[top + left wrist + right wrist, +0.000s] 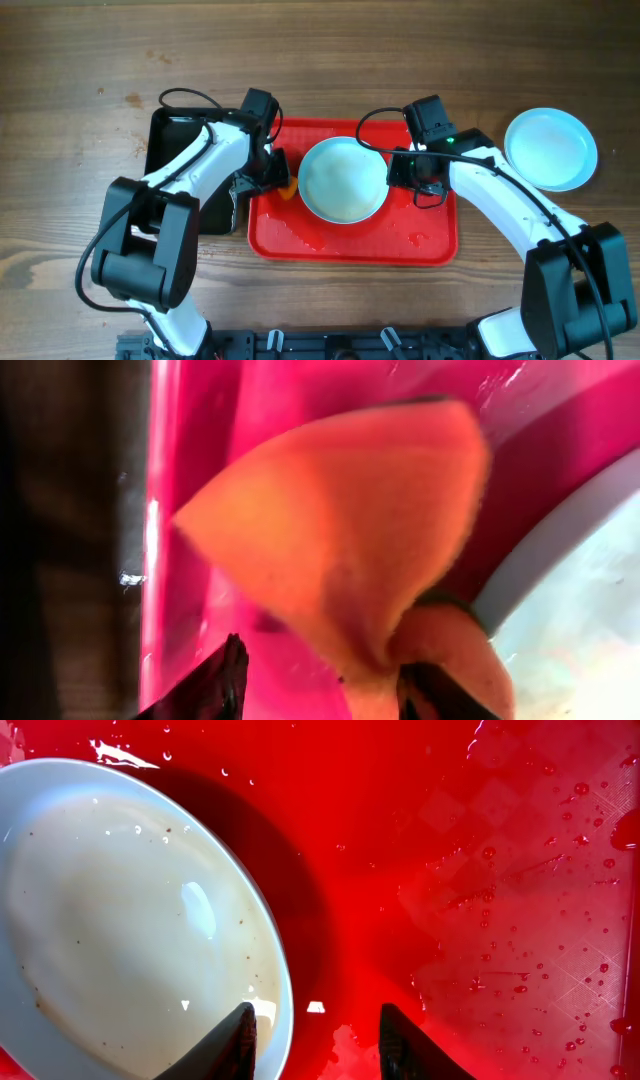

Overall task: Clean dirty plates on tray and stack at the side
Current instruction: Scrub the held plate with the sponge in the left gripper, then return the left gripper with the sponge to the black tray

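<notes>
Though overhead barely shows it | left gripper (330, 695) is open at orange sponge (340, 540)

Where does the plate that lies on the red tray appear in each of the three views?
Overhead: the plate lies near the middle of the picture, on the upper part of the red tray.
Left wrist: only its pale edge shows at the lower right, behind the orange sponge.
Right wrist: it fills the left half.
Shared landmark: the red tray under it.
</notes>
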`<state>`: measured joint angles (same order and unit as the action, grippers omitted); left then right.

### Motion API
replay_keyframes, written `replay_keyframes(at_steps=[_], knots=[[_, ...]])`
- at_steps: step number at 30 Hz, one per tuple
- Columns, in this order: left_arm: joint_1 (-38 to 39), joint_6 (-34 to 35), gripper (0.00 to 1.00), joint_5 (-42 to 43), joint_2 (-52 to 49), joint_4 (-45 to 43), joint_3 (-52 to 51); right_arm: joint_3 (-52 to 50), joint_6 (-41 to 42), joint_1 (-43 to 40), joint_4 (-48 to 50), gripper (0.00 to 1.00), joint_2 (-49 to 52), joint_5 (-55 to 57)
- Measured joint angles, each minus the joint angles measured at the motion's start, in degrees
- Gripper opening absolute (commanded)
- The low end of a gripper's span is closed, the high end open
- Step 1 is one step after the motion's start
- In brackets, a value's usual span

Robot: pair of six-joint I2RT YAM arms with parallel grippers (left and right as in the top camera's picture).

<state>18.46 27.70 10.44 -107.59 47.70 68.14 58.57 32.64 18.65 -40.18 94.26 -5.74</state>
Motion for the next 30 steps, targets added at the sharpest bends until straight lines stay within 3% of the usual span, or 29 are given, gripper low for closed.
replay_keyframes(at_steps=[3,7,10,12,15,22,24,28,30], knots=[[0.0,3.5,0.42,0.13,-0.04,-4.79,-0.02,0.0,-0.37,0.0,-0.02,0.36,0.0,-0.02],[0.0,7.34,0.35,1.49,-0.11,-8.79,-0.07,-0.02,-0.59,0.0,-0.07,0.36,0.0,-0.02],[0.0,9.62,0.45,2.36,-0.09,-9.66,-0.07,0.0,-0.9,0.0,-0.07,0.36,0.0,-0.28],[0.0,10.78,0.67,2.78,0.48,-10.71,-0.07,0.0,-1.05,0.0,-0.07,0.36,0.0,-0.68],[0.0,12.87,0.62,2.49,3.56,-10.43,-0.09,0.0,-1.05,0.0,-0.09,0.37,0.0,-0.87],[0.0,16.48,0.7,0.5,5.42,-10.23,-0.07,-0.02,-1.53,0.0,-0.09,0.37,0.0,-0.9],[0.0,17.59,0.64,0.02,5.29,-10.25,-0.07,0.0,-1.88,0.0,-0.09,0.37,0.0,-0.9],[0.0,19.63,0.64,-0.15,2.73,-10.93,-0.04,0.0,-2.29,0.0,-0.07,0.38,0.0,-0.9],[0.0,20.65,0.49,-0.11,0.57,-11.96,-0.04,0.0,-2.43,0.0,-0.09,0.38,0.0,-0.9]])
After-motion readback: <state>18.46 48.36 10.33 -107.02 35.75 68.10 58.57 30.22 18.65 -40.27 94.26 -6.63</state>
